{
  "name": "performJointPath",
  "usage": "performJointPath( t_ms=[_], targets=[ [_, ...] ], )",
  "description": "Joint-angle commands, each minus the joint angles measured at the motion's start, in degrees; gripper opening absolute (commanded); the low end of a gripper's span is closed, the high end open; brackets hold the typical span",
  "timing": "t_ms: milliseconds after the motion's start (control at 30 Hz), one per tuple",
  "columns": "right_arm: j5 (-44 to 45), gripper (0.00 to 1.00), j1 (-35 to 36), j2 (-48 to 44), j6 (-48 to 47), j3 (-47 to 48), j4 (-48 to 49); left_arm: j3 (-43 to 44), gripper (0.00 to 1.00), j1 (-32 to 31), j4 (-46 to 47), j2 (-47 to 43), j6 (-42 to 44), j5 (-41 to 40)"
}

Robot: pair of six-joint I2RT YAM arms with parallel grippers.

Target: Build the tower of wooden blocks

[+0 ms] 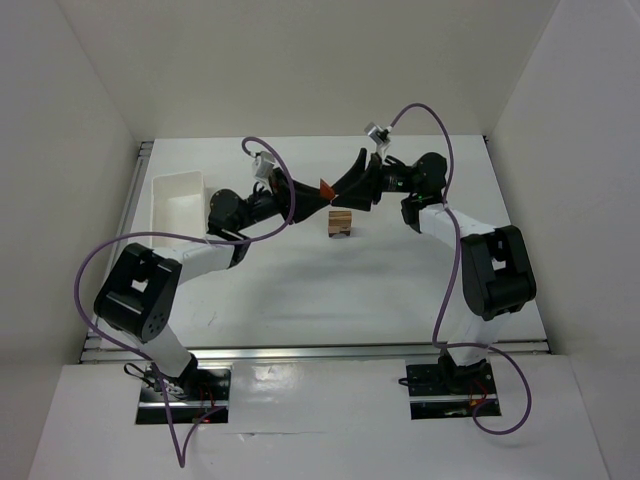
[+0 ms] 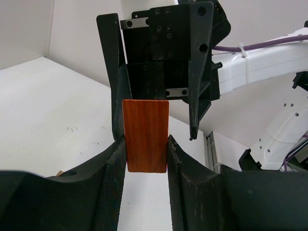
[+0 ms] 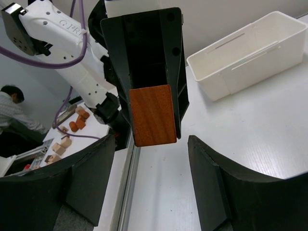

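My left gripper [image 1: 316,190] is shut on the orange-red roof piece [image 1: 325,188], held in the air above and just behind the small stack [image 1: 340,222] of a tan cube on a dark arch piece. In the left wrist view the roof piece [image 2: 146,134] is pinched between both pads of that gripper [image 2: 146,144]. My right gripper [image 1: 347,186] faces it head-on. In the right wrist view the roof piece [image 3: 153,115] hangs between the spread fingers of the right gripper [image 3: 151,150], with a gap on each side, untouched by them.
A white plastic tray [image 1: 175,200] stands at the back left of the table, also seen in the right wrist view as the tray [image 3: 240,57]. Beyond the table's rail lie loose blocks [image 3: 72,126]. Purple cables loop over both arms.
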Motion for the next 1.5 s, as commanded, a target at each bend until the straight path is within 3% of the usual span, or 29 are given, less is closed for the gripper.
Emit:
performJointPath(
  t_ms=[0, 100, 467, 633, 733, 800, 867, 900, 933, 1000, 1233, 1433, 1467],
  targets=[
    [-0.35, 0.69, 0.55, 0.36, 0.99, 2.71, 5.18, 2.45, 0.00, -0.20, 6.03, 0.25, 2.91, 1.33],
    [-0.35, 0.63, 0.55, 0.36, 0.99, 4.02, 4.57, 2.45, 0.00, -0.20, 5.49, 0.25, 2.92, 1.33],
    [0.18, 0.61, 1.60, 1.42, 0.99, 5.09, 5.53, 3.58, 0.00, -0.73, 3.13, 0.77, 3.97, 1.33],
    [0.18, 0.41, 1.60, 1.94, 0.99, 5.09, 5.53, 4.12, 0.00, -0.73, 1.72, 0.77, 4.59, 0.80],
    [0.79, 0.35, 1.60, 1.94, 0.99, 5.09, 5.53, 4.64, 0.00, -0.73, 1.01, 0.77, 4.59, 0.80],
    [1.32, 0.23, 1.60, 1.94, 0.46, 5.09, 4.93, 4.64, 0.00, -0.73, -0.74, 0.77, 5.12, 0.80],
    [1.32, 0.17, 1.60, 1.94, 0.46, 5.09, 4.92, 4.64, 0.00, -0.73, -2.14, 0.16, 5.64, 0.80],
    [1.32, 0.05, 1.60, 1.94, 0.46, 5.09, 4.92, 5.17, 0.00, -0.73, -4.33, 0.16, 6.34, 0.80],
    [1.32, 0.00, 1.60, 1.94, 0.46, 5.09, 4.92, 5.17, 0.03, -0.73, -5.65, -0.45, 7.04, 0.80],
    [1.32, 0.00, 1.60, 1.94, -0.33, 5.09, 4.30, 5.17, 0.14, -0.73, -8.03, -1.95, 9.50, 0.28],
    [3.69, 0.00, 1.08, 0.02, -5.60, 5.70, -2.19, 3.24, 0.30, -0.73, -17.26, -6.59, 15.22, -2.10],
    [5.62, 0.00, 1.08, -1.83, -11.49, 5.62, -7.91, 2.18, 0.30, -0.73, -19.20, -8.10, 16.37, -3.85],
    [5.63, 0.00, 1.08, -1.83, -12.02, 5.61, -9.13, 2.18, 0.17, -0.73, -19.90, -8.10, 16.37, -3.85]
  ],
)
